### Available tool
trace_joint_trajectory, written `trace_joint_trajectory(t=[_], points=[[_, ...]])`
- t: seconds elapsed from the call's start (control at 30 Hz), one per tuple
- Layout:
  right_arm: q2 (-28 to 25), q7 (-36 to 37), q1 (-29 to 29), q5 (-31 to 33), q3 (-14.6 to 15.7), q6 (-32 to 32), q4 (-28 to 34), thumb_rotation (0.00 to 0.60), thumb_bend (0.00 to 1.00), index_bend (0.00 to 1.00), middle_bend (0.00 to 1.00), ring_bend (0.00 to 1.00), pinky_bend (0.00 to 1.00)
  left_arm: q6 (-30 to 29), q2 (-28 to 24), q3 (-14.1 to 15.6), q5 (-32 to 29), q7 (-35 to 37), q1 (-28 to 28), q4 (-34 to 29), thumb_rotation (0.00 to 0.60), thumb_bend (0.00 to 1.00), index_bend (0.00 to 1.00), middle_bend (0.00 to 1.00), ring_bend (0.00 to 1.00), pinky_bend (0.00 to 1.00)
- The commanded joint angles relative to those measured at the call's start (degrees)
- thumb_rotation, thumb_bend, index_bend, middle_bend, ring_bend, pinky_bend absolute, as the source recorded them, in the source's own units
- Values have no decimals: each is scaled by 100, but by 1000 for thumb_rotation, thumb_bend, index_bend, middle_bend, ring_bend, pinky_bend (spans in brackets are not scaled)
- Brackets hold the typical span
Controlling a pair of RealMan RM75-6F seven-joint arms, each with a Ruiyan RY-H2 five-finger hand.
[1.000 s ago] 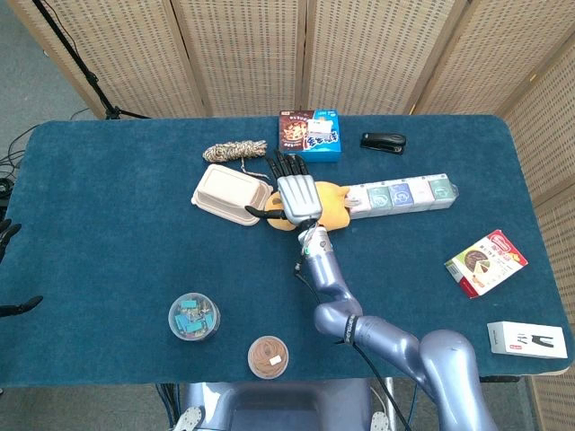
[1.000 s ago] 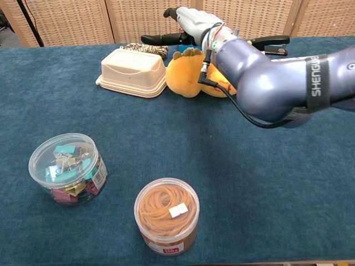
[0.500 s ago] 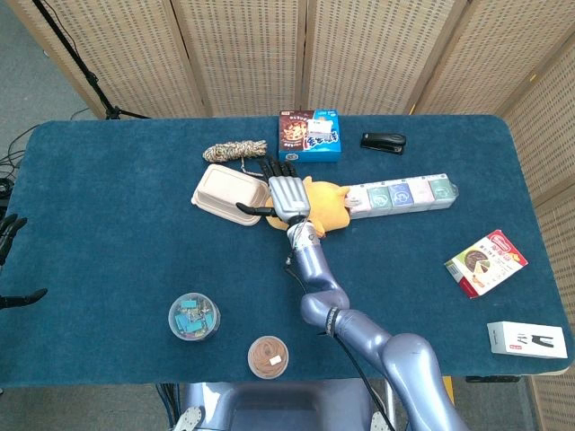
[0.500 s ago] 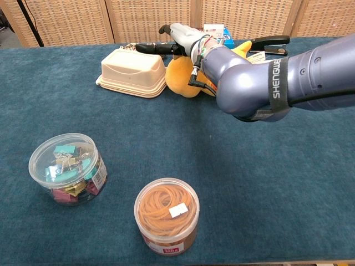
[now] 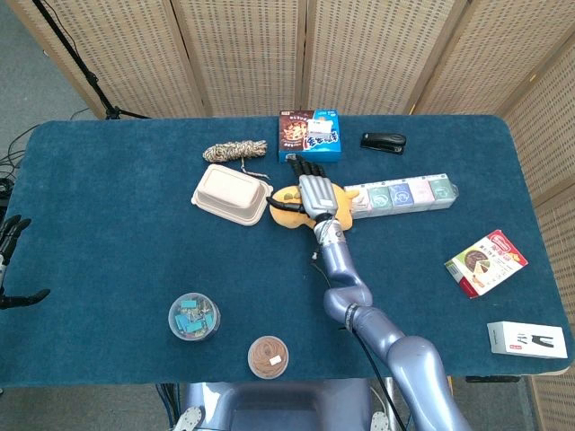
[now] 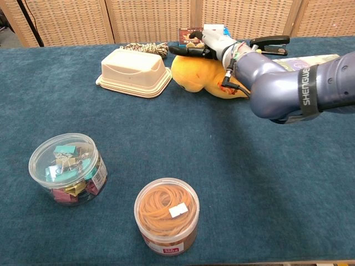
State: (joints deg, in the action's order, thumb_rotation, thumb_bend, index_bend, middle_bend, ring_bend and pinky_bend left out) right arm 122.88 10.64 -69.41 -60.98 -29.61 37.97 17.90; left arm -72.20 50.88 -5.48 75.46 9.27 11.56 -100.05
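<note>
My right hand [image 5: 316,190] lies palm-down on top of a yellow plush toy [image 5: 289,210] in the middle of the blue table. Its fingers are stretched out toward the far side and the thumb sticks out to the left. In the chest view the same right hand [image 6: 213,43] rests on the upper back of the plush toy [image 6: 194,77], with nothing closed inside it. My left hand [image 5: 11,235] shows only as dark spread fingers at the left edge, off the table [image 5: 108,224], holding nothing.
A beige lidded box [image 5: 232,194] sits left of the toy, a rope coil [image 5: 235,150] and snack boxes [image 5: 312,135] behind it. A stapler [image 5: 384,141] and pill organiser [image 5: 404,193] lie right. Clip jar [image 6: 67,169] and rubber-band jar [image 6: 166,221] stand near the front.
My right hand has swung right, away from the beige box's edge, and now sits over the toy's middle. More of the toy's left end shows. The left hand barely moved.
</note>
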Motion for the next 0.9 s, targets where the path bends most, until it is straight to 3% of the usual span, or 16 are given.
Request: trace_joint_trajectory(t=[0.03,0.37,0.6,0.73,0.9], points=[[-263,131,295,-18,47,151,251,101,0,0,0,0,0,3,18,10,-6,-71,4,-26,600,0,0,0,0,0],[-1020,-290,967,118,75,613,1556,101,0,0,0,0,0,-11,72,60,70,-324,21,-148,600,0,0,0,0,0],[-1265,-783,936,305,-19,770,2550,101,0,0,0,0,0,-28,39,68,132,-219,10,-141,600,0,0,0,0,0],[-1085,-1040,749,357,-20,864,2624,100,0,0,0,0,0,-38,6,68,162,-83,-5,-104,600,0,0,0,0,0],[-726,-1255,330,412,-70,793,2265,100,0,0,0,0,0,-25,-35,58,168,109,-14,-40,600,0,0,0,0,0]])
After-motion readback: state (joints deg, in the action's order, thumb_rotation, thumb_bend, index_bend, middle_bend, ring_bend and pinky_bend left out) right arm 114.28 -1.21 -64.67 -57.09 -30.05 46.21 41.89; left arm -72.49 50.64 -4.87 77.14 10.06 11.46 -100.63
